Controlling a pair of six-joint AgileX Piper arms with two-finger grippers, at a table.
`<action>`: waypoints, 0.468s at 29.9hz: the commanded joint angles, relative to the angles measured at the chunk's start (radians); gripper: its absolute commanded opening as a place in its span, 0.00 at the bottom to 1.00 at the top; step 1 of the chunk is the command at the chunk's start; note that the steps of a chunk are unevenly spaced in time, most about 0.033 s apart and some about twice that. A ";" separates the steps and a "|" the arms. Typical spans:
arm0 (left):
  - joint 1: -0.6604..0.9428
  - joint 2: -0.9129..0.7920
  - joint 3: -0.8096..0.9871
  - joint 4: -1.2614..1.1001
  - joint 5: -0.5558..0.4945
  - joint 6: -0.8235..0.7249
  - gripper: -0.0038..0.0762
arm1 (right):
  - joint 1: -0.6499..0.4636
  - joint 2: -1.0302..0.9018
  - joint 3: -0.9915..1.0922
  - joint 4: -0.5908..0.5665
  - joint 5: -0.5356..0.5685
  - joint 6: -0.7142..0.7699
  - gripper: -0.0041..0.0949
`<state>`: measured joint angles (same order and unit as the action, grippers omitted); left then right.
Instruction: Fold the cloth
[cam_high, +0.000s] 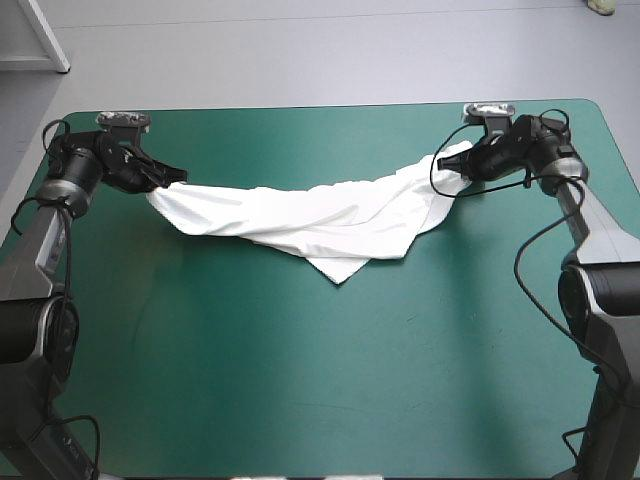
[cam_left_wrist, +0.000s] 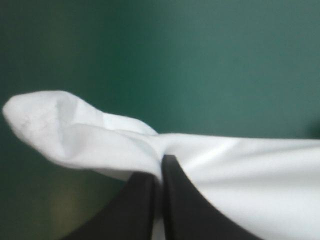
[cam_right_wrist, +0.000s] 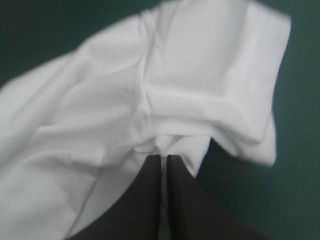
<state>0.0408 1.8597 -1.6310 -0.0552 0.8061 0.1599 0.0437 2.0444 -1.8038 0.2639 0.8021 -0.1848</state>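
**White T-shirt (cam_high: 320, 220) stretched between two claws over the far half of the table (cam_high: 300, 380)**

*High view.* The left claw (cam_high: 172, 178), near the table's far left corner, and the right claw (cam_high: 452, 168), near its far right corner, each grip one end of the T-shirt. The cloth sags in a wide band between them. Its middle appears to rest on the teal-green cover, with one pointed corner toward the near edge, about midway across the table.

*Left wrist view.* The left claw (cam_left_wrist: 161, 165) is clamped on the T-shirt (cam_left_wrist: 240, 170). Its two black fingers (cam_left_wrist: 185, 200) are pressed almost together with the sheet caught between them. A rounded, stitched end of cloth sticks out to one side of the tips, and the rest runs off to the other side above the cover (cam_left_wrist: 225, 65).

*Right wrist view.* The right claw (cam_right_wrist: 164, 159) is likewise clamped on the T-shirt (cam_right_wrist: 150, 85), fingers all but touching. Bunched, creased cloth with a hemmed edge spreads ahead of the tips, and the cover (cam_right_wrist: 300, 175) shows beside it.
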 joint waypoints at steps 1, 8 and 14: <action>0.002 -0.136 -0.102 -0.002 -0.029 -0.004 0.07 | -0.001 -0.188 -0.071 0.000 -0.034 0.010 0.02; 0.004 -0.282 -0.316 0.003 -0.008 -0.004 0.07 | -0.001 -0.411 -0.224 -0.024 -0.034 0.043 0.02; 0.004 -0.401 -0.532 0.003 -0.003 -0.015 0.07 | -0.001 -0.587 -0.381 -0.025 -0.044 0.052 0.02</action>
<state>0.0408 1.5511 -2.0566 -0.0542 0.8702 0.1569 0.0445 1.5779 -2.0900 0.2452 0.8339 -0.1340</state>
